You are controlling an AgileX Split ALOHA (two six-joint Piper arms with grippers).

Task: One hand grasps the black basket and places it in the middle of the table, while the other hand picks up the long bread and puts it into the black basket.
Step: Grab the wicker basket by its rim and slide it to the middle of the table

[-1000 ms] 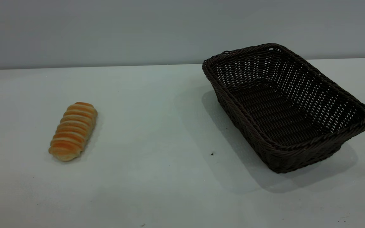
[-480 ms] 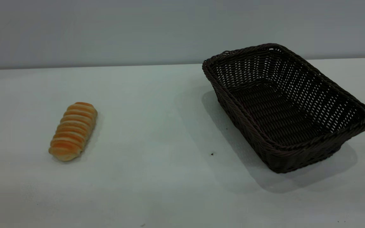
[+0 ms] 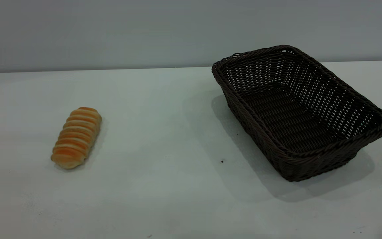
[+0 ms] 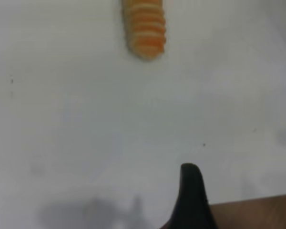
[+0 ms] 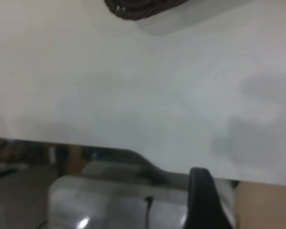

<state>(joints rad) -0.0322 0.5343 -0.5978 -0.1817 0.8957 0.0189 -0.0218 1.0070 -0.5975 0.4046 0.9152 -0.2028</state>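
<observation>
The long bread (image 3: 76,137), a golden-orange ridged roll, lies on the left of the white table (image 3: 164,132). It also shows in the left wrist view (image 4: 144,28), far ahead of my left gripper (image 4: 190,195), which is only partly in view near the table's edge. The black basket (image 3: 299,109), woven and empty, stands on the right side of the table, set at an angle. One corner of the basket shows in the right wrist view (image 5: 143,8), well away from my right gripper (image 5: 204,195), which hangs at the table's edge. Neither gripper shows in the exterior view.
A grey wall (image 3: 111,33) runs behind the table's far edge. A small dark speck (image 3: 222,161) lies between the bread and the basket. Past the near table edge, the right wrist view shows grey equipment (image 5: 100,200) below.
</observation>
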